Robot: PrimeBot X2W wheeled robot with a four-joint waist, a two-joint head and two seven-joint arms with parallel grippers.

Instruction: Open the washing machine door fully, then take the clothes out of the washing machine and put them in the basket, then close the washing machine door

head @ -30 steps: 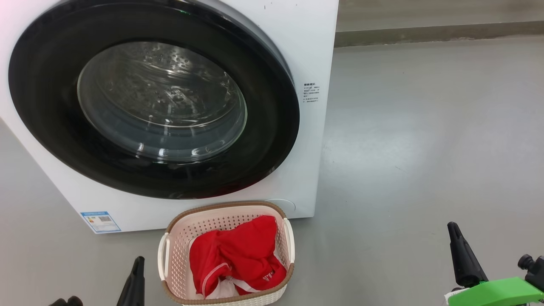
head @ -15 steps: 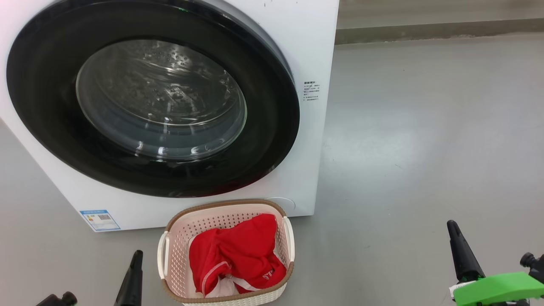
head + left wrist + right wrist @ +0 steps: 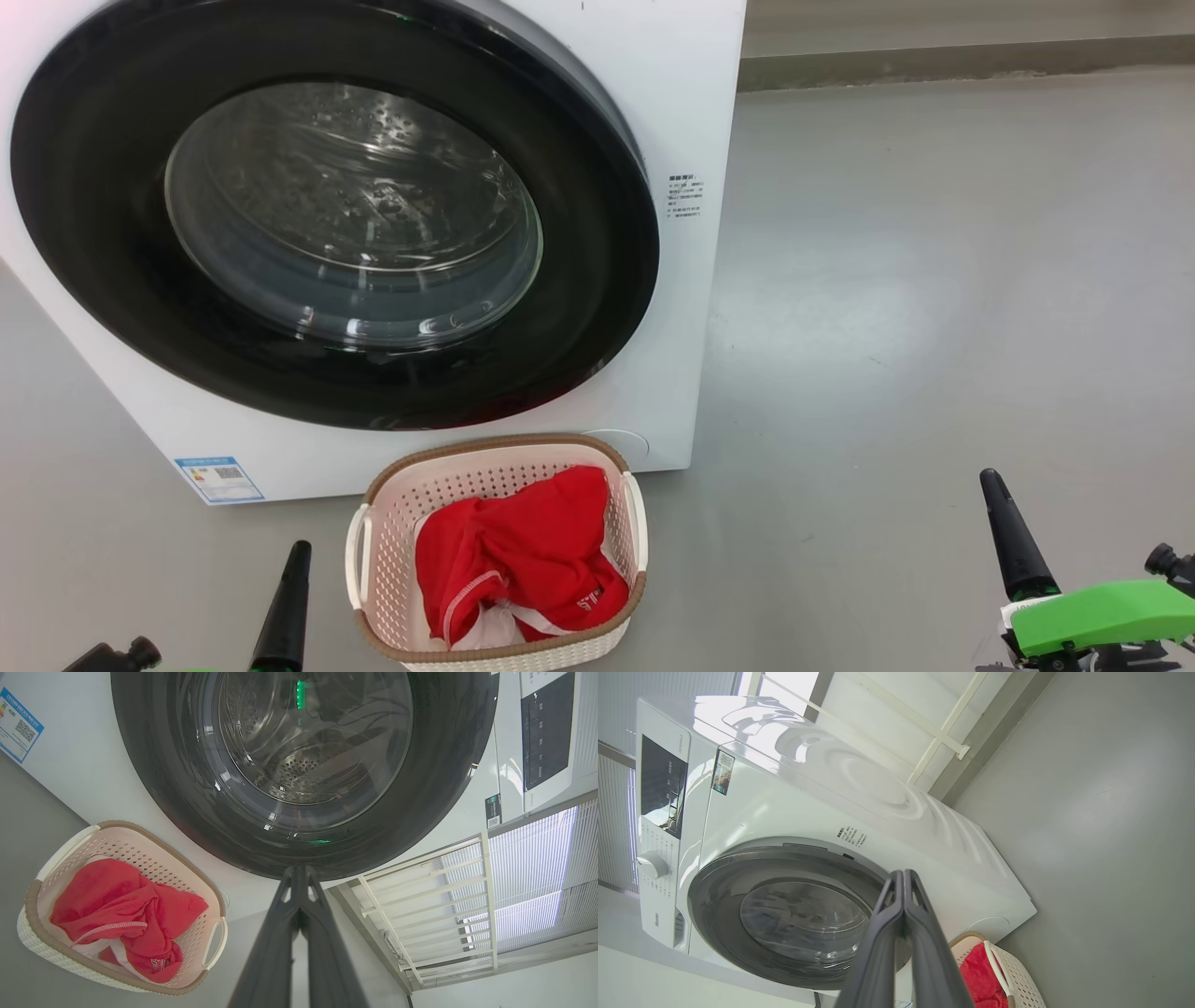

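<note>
red clothes (image 3: 518, 551) lie in the basket (image 3: 408, 509) below the closed washing machine door (image 3: 597, 280); left gripper (image 3: 299, 870), right gripper (image 3: 903, 873) pinched together, empty.

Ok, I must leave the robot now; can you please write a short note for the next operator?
The left pincer is shut and empty, low beside the basket. The right pincer is shut and empty, off to the right.
Red clothes lie in the basket, in front of the washing machine. The door looks closed; no clothes visible through its glass.
Done: apparently all steps.
Left: perhaps only confirm the door latched.
</note>
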